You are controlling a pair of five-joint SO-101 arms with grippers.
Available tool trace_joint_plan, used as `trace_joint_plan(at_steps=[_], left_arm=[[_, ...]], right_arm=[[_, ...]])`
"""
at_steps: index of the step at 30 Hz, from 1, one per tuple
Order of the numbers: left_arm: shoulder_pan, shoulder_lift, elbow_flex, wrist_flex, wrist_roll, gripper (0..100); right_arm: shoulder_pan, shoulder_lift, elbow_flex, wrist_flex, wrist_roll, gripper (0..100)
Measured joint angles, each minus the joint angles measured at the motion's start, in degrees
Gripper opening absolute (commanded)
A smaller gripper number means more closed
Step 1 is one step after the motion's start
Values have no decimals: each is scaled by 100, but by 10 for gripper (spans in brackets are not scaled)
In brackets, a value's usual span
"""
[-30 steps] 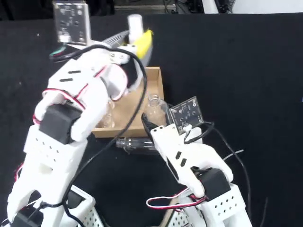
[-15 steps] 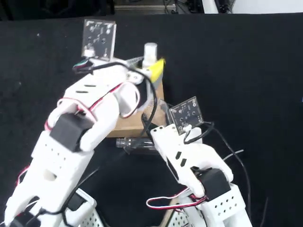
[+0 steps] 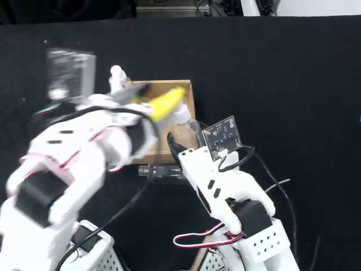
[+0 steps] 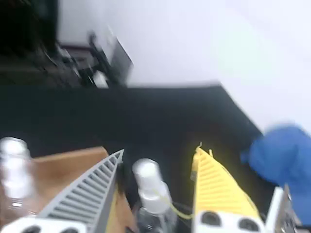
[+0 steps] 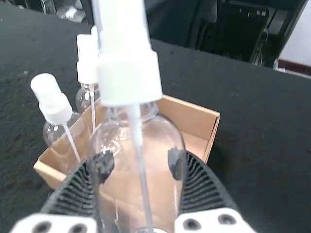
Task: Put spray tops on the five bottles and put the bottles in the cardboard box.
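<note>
My right gripper point(image 5: 140, 162) is shut on a clear bottle point(image 5: 138, 145) that stands upright at the near right side of the cardboard box point(image 3: 190, 96). A white spray top point(image 3: 181, 115) sits on that bottle's neck. My left gripper point(image 4: 159, 153) is open, its grey and yellow fingers either side of this spray top point(image 4: 147, 175) without touching it. Three more bottles with spray tops point(image 5: 52, 103) stand inside the box point(image 5: 204, 116). Another clear bottle point(image 3: 161, 171) without a top lies on the table in front of the box.
Black cloth covers the table, with bare room to the right of the box and behind it. The left arm's white body point(image 3: 67, 164) hangs over the box's left half. Monitors and cables line the far edge.
The left gripper brought the spray top down onto the bottle held by the right gripper and opened. The left arm has drawn back. The right arm stayed still.
</note>
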Motion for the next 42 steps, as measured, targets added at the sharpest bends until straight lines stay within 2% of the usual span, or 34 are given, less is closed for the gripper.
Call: trace_joint_plan(at_steps=[3, 9, 13, 17, 21, 29, 37, 42], left_arm=[[-615, -466, 105, 0, 0, 194], [-2760, -1090, 1415, -202, -229, 152], [-4141, -1380, 2637, -879, -615, 115], [-4967, -1468, 4018, -1881, -659, 116], [-5090, -1477, 5257, -2822, -659, 115], [-5108, -1495, 6963, -4158, -659, 113], [-5125, -1495, 8097, -5688, -659, 113], [-5125, -1495, 8466, -6295, -659, 113]], right_arm=[[0, 0, 185, -598, 0, 10], [0, 0, 308, -1846, 0, 10], [0, 0, 308, -2444, -387, 10], [0, 158, 308, -2875, -642, 10], [0, 1204, 26, -3086, -695, 10], [0, 3578, -615, -3824, -695, 11], [0, 4782, -615, -4440, -695, 13], [0, 5916, -747, -5002, -695, 11]])
